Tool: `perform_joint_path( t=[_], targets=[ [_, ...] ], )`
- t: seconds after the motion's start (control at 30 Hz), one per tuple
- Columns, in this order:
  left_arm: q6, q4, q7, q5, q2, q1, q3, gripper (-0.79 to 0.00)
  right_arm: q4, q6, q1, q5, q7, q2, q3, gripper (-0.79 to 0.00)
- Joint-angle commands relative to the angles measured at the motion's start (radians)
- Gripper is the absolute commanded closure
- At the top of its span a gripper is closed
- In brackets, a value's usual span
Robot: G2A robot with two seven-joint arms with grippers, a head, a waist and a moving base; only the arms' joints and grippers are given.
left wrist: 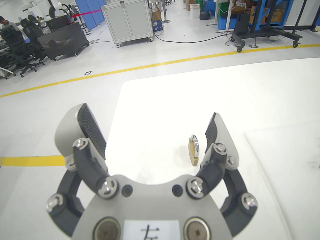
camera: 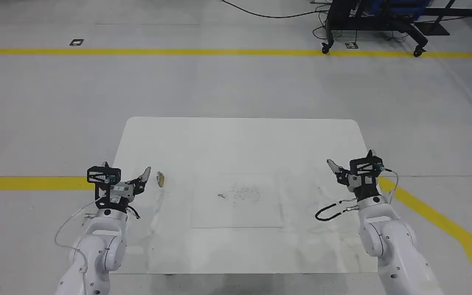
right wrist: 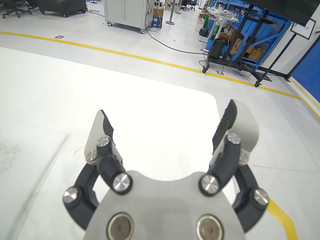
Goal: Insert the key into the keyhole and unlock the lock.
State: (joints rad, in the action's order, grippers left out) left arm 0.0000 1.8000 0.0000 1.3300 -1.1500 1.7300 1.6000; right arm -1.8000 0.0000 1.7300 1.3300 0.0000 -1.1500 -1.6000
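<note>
- hanging over the table's left edge, the left gripper (left wrist: 152, 131) has its jaws spread wide with nothing between them; its outer finger (left wrist: 86, 126) is out past the edge and its inner finger (left wrist: 216, 132) is above the tabletop.
- the right gripper (right wrist: 167, 126) sits near the table's right edge, jaws likewise spread wide and holding nothing.
- in the top view the left gripper (camera: 125, 177) and right gripper (camera: 352, 166) are well apart, at opposite sides of the table and about level with each other.
- the lock (left wrist: 193, 149), a small brass padlock with a silver shackle, lies on the table just beside the left gripper's inner finger, outside the jaws; contact cannot be confirmed.
- in the top view the lock (camera: 160, 178) lies near the table's left edge, between the left gripper and the mat.
- a small dark mark (camera: 221, 196) lies on the mat; too small to tell whether it is the key.
- the mat (camera: 236, 217), a pale rectangle with faint specks, lies at the middle of the white table (camera: 243, 140).
</note>
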Motion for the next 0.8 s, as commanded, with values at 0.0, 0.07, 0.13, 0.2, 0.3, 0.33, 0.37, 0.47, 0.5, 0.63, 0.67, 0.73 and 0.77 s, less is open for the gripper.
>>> perform_joint_path(
  t=[0.0,0.07,0.13,0.2,0.3,0.33,0.37,0.47,0.5,0.63,0.67,0.73,0.77],
  targets=[
    [0.0,0.0,0.0,0.0,0.0,0.0,0.0,-0.785,-0.005,-0.007,-0.001,0.008,-0.001,0.0,0.006,-0.785],
    [0.0,0.0,0.0,0.0,0.0,0.0,0.0,-0.785,-0.015,-0.03,-0.017,0.061,0.006,-0.001,0.045,-0.785],
    [0.0,0.0,0.0,0.0,0.0,0.0,0.0,-0.785,-0.018,-0.077,-0.044,0.071,0.025,-0.003,0.095,-0.785],
    [0.0,0.0,0.0,0.0,0.0,0.0,0.0,-0.785,-0.009,-0.146,-0.082,0.067,0.049,-0.006,0.15,-0.785],
    [0.0,0.0,0.0,0.0,0.0,0.0,0.0,-0.785,0.02,-0.245,-0.15,0.069,0.08,-0.012,0.237,-0.785],
    [0.0,0.0,0.0,0.0,0.0,0.0,0.0,-0.785,0.034,-0.264,-0.17,0.067,0.089,-0.015,0.259,-0.785],
    [0.0,0.0,0.0,0.0,0.0,0.0,0.0,-0.785,0.042,-0.266,-0.181,0.066,0.095,-0.016,0.268,-0.785],
    [0.0,0.0,0.0,0.0,0.0,0.0,0.0,-0.785,0.042,-0.266,-0.181,0.066,0.095,-0.016,0.268,-0.785],
    [0.0,0.0,0.0,0.0,0.0,0.0,0.0,-0.785,0.042,-0.266,-0.181,0.066,0.095,-0.016,0.268,-0.785],
    [0.0,0.0,0.0,0.0,0.0,0.0,0.0,-0.785,0.042,-0.266,-0.181,0.066,0.095,-0.016,0.268,-0.785],
    [0.0,0.0,0.0,0.0,0.0,0.0,0.0,-0.785,0.042,-0.266,-0.181,0.066,0.095,-0.016,0.268,-0.785],
    [0.0,0.0,0.0,0.0,0.0,0.0,0.0,-0.785,0.042,-0.266,-0.181,0.066,0.095,-0.016,0.268,-0.785],
    [0.0,0.0,0.0,0.0,0.0,0.0,0.0,-0.785,0.042,-0.266,-0.181,0.066,0.095,-0.016,0.268,-0.785]
  ],
)
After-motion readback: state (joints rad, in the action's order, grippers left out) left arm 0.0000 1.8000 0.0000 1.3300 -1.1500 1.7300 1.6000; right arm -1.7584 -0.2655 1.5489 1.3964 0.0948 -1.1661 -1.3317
